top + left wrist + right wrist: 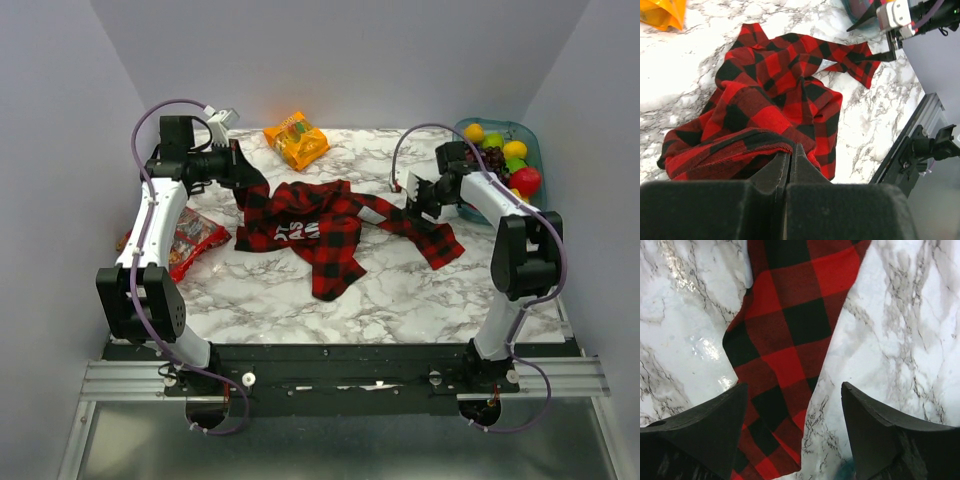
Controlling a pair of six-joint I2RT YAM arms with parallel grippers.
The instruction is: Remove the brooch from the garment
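The red-and-black plaid garment (320,232) lies crumpled in the middle of the marble table, with white lettering (297,233) facing up. The brooch shows as a white, tag-like piece on the right sleeve. My left gripper (240,178) is at the garment's far-left corner. In the left wrist view its fingers (790,150) are shut, with the garment's hem (755,142) pinched at the tips. My right gripper (415,205) is open just above the right sleeve (425,235). In the right wrist view the sleeve (790,330) lies between the spread fingers (792,390), nearer the left one.
An orange snack bag (296,140) lies at the far middle. A red snack bag (190,242) lies at the left edge under the left arm. A teal bin (535,150) of fruit stands at the far right, close behind the right gripper.
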